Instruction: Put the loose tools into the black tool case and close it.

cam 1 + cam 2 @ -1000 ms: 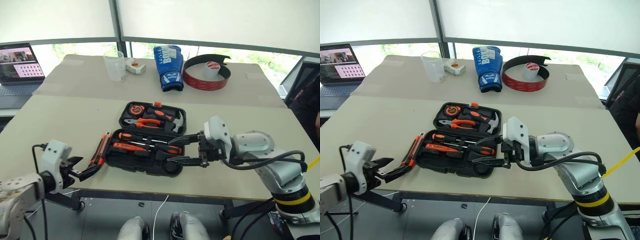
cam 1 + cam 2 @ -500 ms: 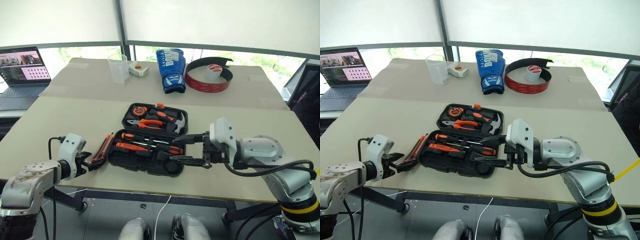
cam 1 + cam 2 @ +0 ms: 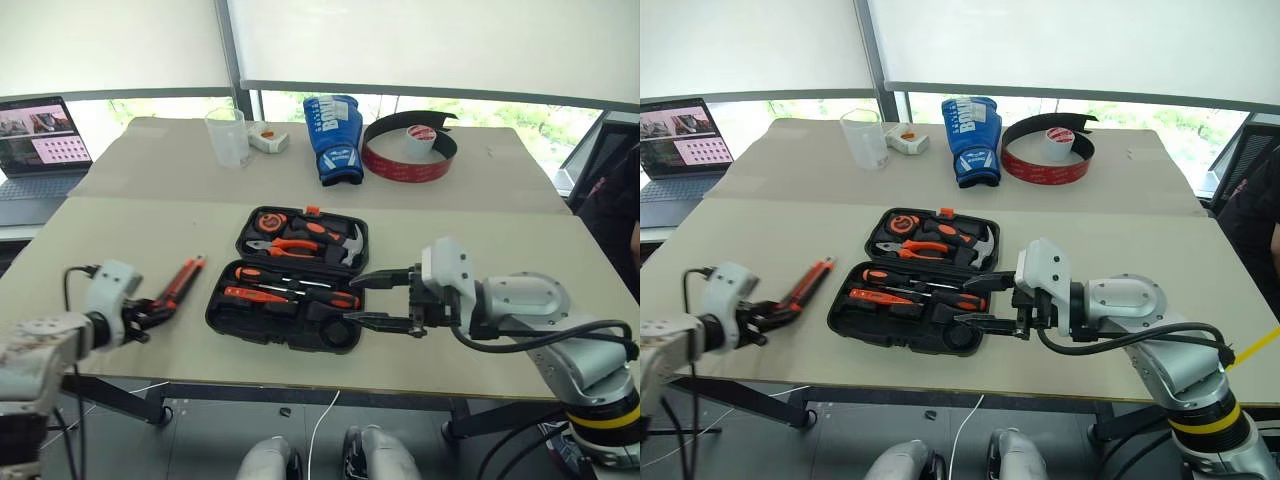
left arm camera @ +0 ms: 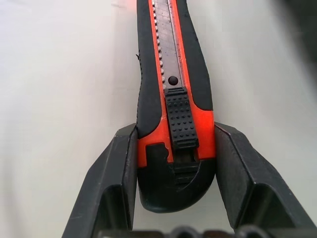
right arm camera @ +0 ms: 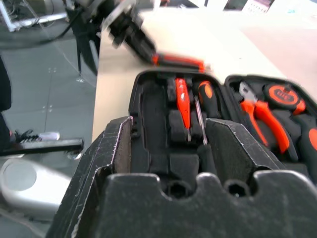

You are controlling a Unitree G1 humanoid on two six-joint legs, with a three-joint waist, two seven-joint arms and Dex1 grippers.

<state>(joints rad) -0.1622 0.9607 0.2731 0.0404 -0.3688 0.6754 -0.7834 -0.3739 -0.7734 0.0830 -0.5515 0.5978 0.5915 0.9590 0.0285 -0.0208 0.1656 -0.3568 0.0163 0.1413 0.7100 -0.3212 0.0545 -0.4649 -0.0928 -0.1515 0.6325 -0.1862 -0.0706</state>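
One utility knife [image 4: 173, 94] is caught by its rear end between the two black fingers [image 4: 116, 183] of the left gripper [image 3: 150, 312], which press against both of its sides; its orange-and-black body points away from the gripper over the pale table [image 3: 120, 235], out to the left of the tool case [image 3: 290, 275] and apart from it. The case lies open and flat near the front edge of the table. Its near half holds the screwdrivers [image 3: 285, 293] laid side by side in their recesses; its far half holds the pliers [image 3: 285, 243], a hammer [image 3: 345, 245] and a tape measure [image 3: 270, 219]. The right gripper [image 3: 385, 298] hangs over the right end of the case's near half with its fingers spread wide and nothing between them. Farther back on the table stand a clear cup [image 3: 227, 136], a blue boxing glove [image 3: 334, 136] and a red-and-black curved band [image 3: 408, 158] with a tape roll [image 3: 416, 140] inside its loop. A laptop [image 3: 38, 135] sits open at the far left.
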